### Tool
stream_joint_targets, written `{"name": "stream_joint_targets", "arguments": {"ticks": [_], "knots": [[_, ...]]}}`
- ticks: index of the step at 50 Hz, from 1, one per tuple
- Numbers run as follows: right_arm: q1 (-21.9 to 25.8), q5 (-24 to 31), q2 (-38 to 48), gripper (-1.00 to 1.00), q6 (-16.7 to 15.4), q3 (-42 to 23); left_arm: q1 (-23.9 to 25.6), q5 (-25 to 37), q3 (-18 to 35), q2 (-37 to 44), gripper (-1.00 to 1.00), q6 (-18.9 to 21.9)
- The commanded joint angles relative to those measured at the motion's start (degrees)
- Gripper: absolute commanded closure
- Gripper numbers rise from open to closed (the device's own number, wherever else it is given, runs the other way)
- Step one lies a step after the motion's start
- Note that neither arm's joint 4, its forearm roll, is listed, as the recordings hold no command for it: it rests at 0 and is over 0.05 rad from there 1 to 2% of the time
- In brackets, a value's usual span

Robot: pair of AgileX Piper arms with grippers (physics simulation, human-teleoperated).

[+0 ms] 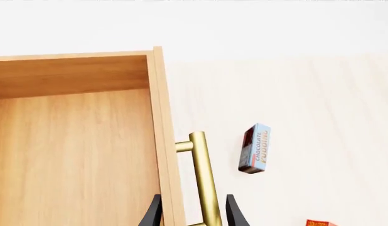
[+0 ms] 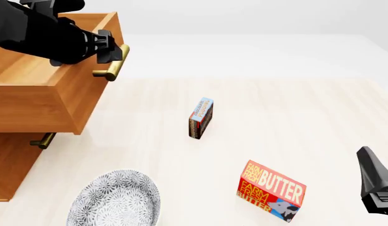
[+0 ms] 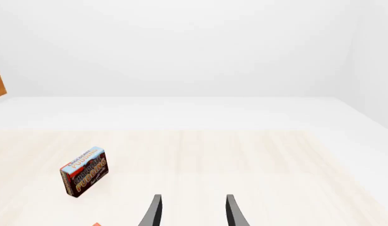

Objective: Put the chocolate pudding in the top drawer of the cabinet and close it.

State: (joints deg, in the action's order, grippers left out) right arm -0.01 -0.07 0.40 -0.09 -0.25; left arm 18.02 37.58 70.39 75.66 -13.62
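I see the cabinet [image 2: 18,160] with its top drawer [image 2: 49,101] pulled out. My left tool [image 1: 192,214] straddles the brass handle [image 1: 203,179], fingers narrowly apart. My right tool [image 3: 191,212] hangs parted, empty. The chocolate pudding [image 2: 201,118] stands on edge mid-table [image 2: 307,113].

The chocolate pudding [image 3: 84,172] stands on edge, apart from the seemingly open right hand [image 3: 191,212].

Orange-brown cabinet [image 2: 37,106], brass handle [image 2: 112,68], red butter box [image 2: 271,190]
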Motion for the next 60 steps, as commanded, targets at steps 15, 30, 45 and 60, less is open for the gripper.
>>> {"name": "stream_joint_targets", "arguments": {"ticks": [15, 30, 45, 60], "knots": [[0.0, 0.0, 0.0, -1.0, 0.0, 0.0, 3.32, -4.48, -1.97, -0.75, -1.0, -0.04], [0.0, 0.0, 0.0, -1.0, 0.0, 0.0, 3.97, -3.86, -1.14, -3.9, -1.0, 2.63], [0.0, 0.0, 0.0, -1.0, 0.0, 0.0, 4.6, -1.26, 4.32, -3.75, -1.0, 4.44], [0.0, 0.0, 0.0, -1.0, 0.0, 0.0, 5.78, -0.98, 5.0, -5.73, -1.0, 5.92]]}}
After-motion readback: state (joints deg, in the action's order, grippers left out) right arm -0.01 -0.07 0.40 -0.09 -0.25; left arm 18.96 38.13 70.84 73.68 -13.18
